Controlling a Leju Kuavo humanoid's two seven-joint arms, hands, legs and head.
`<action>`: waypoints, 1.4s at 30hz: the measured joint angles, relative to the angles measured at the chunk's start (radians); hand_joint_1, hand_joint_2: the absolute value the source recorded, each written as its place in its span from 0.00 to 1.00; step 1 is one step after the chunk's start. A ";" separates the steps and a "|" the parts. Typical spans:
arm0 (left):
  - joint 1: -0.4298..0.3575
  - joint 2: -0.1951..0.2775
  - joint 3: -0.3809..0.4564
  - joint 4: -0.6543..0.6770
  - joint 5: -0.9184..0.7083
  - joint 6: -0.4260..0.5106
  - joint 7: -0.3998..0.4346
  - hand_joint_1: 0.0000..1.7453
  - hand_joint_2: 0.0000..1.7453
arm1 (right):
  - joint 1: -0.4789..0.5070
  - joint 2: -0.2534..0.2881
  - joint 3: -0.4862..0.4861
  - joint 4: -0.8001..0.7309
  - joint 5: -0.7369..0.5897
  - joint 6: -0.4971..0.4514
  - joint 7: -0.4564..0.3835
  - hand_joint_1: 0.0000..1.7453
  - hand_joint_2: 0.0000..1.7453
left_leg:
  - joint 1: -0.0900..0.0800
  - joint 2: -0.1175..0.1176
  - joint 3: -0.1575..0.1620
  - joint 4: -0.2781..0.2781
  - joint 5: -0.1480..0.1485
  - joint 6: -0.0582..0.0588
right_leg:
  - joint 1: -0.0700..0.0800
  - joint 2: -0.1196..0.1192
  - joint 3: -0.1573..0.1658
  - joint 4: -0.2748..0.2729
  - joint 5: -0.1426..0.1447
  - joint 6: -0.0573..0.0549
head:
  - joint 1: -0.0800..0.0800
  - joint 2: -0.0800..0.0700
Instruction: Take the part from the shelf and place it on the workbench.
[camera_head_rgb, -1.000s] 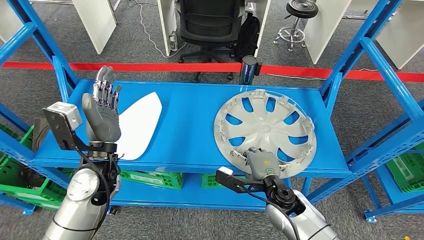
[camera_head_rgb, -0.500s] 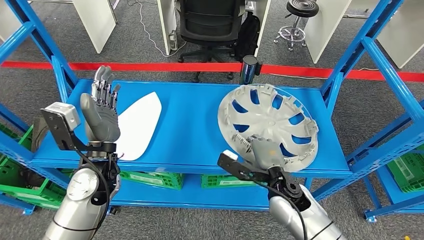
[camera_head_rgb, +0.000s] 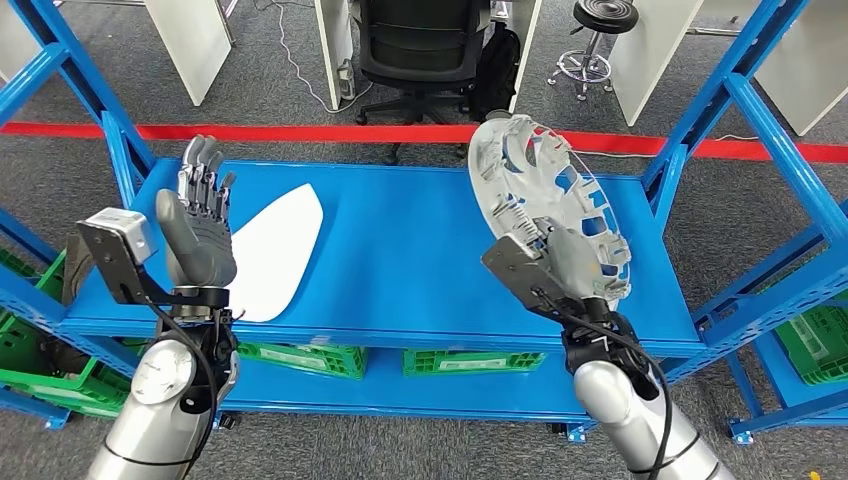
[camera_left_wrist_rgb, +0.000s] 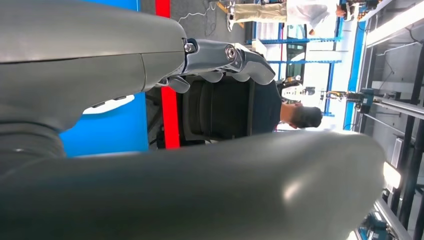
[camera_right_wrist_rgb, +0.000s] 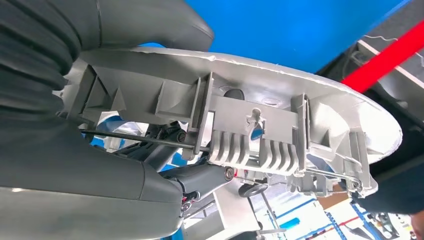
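Observation:
A silver wheel cover (camera_head_rgb: 540, 185) is tilted steeply up off the blue shelf (camera_head_rgb: 390, 250), its far edge raised above the shelf's back rail. My right hand (camera_head_rgb: 560, 262) grips its near rim from below. In the right wrist view the cover's ribbed underside (camera_right_wrist_rgb: 260, 135) lies between my thumb and my fingers. My left hand (camera_head_rgb: 197, 225) is held upright over the shelf's left end, fingers straight and apart, holding nothing. A flat white part (camera_head_rgb: 275, 250) lies on the shelf just right of that hand. In the left wrist view my left hand (camera_left_wrist_rgb: 150, 150) has its fingertips (camera_left_wrist_rgb: 235, 57) extended.
Blue uprights (camera_head_rgb: 745, 90) frame the shelf on both sides. Green crates (camera_head_rgb: 300, 358) sit on the lower level. Behind the shelf are a red barrier belt (camera_head_rgb: 300, 133), a black office chair (camera_head_rgb: 420, 50), a stool (camera_head_rgb: 600, 30) and a dark post (camera_head_rgb: 492, 130).
My right hand has lifted the wheel cover from lying flat on the shelf to a steep tilt, its far edge rising. The left hand has barely moved.

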 joint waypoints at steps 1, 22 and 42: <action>0.000 0.000 0.001 0.000 0.000 0.000 0.000 0.00 0.00 | 0.000 -0.002 -0.004 -0.007 -0.017 -0.006 -0.003 1.00 1.00 | 0.000 0.000 0.000 0.000 0.000 0.000 | 0.000 0.000 0.000 0.000 0.000 0.000 | 0.000 0.000; 0.024 0.014 0.007 -0.024 0.000 0.073 -0.030 0.00 0.00 | 0.102 -0.056 -0.166 -0.261 -0.417 -0.283 -0.236 1.00 1.00 | 0.000 -0.001 -0.001 -0.001 0.000 0.000 | 0.000 -0.001 -0.002 0.000 -0.001 0.000 | -0.001 0.000; 0.076 0.031 0.007 -0.137 -0.104 0.168 -0.013 0.00 0.00 | 0.301 -0.068 -0.289 -0.503 -0.758 -0.334 -0.466 1.00 1.00 | 0.000 -0.001 -0.002 -0.002 -0.001 0.000 | 0.000 -0.001 -0.003 -0.001 -0.002 0.000 | -0.002 0.000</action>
